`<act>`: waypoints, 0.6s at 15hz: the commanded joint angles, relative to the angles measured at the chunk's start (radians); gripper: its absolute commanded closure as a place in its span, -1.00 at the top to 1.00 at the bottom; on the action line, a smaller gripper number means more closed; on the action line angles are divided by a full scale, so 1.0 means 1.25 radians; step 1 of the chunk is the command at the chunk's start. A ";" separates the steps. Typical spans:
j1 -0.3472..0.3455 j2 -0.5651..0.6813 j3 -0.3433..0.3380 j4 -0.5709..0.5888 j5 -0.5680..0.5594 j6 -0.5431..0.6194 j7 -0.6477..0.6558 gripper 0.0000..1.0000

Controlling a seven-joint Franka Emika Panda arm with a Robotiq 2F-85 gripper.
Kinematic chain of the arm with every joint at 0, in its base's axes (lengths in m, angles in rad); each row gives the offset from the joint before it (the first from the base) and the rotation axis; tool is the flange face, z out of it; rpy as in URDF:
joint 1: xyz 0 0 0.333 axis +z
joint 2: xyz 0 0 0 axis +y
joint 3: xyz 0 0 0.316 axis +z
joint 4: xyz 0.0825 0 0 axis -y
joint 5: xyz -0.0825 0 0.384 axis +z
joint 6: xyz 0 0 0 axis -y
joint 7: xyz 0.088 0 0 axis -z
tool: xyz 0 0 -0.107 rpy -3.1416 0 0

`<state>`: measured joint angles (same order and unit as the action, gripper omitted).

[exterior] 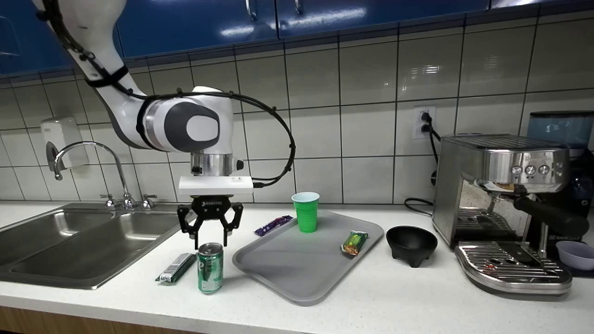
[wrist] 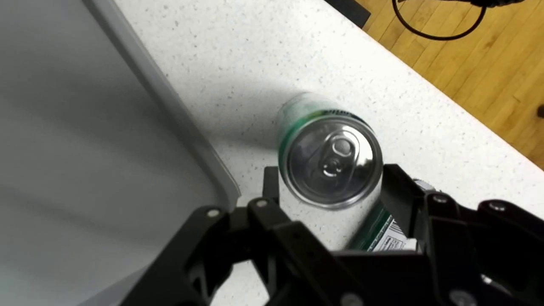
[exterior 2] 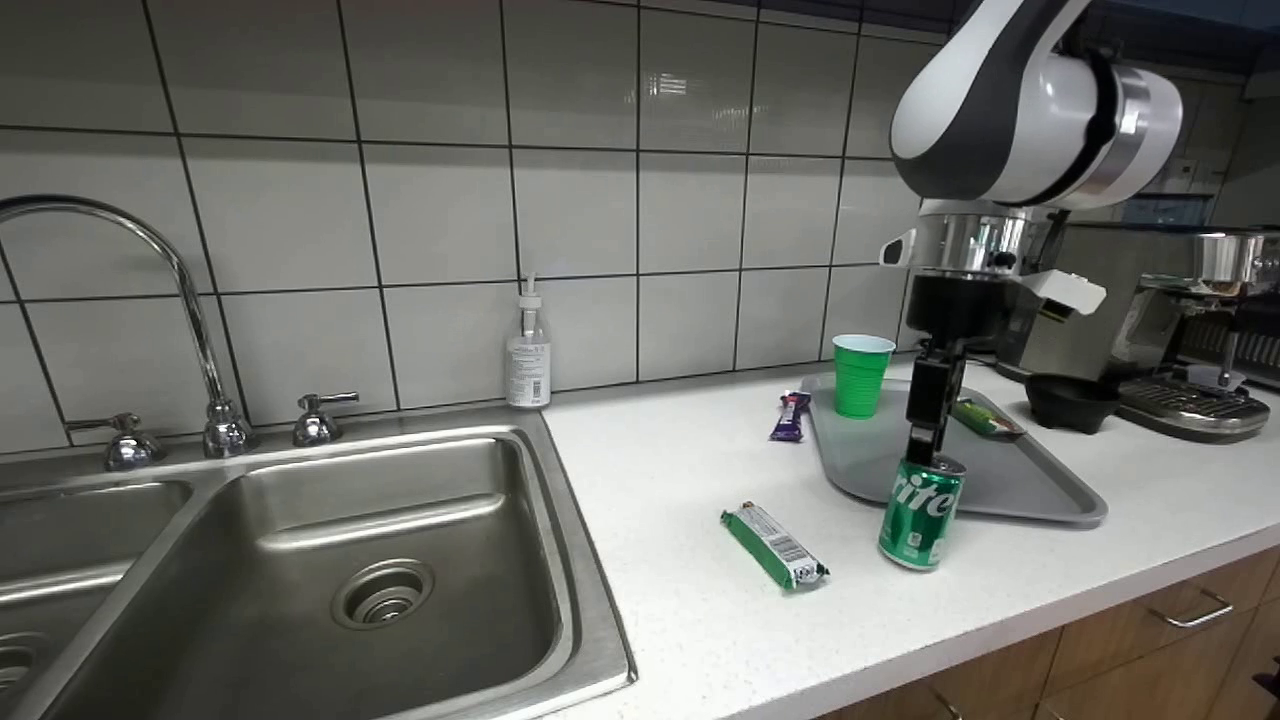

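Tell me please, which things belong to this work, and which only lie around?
Likely involved: Sprite can; gripper at its top.

Likely just lying about: gray tray; green plastic cup; purple snack bar; green-and-white snack bar; green snack packet; black bowl.

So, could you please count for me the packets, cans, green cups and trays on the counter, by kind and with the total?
Can: 1
Green cup: 1
Tray: 1
Packets: 3 (purple packet, packet on the tray, packet beside the can)
Total: 6
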<state>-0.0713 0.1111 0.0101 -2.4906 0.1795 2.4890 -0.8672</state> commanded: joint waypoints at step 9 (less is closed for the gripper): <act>-0.002 -0.044 -0.010 0.024 0.012 -0.071 -0.018 0.99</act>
<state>-0.0713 0.0766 0.0016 -2.4783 0.1856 2.4555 -0.8717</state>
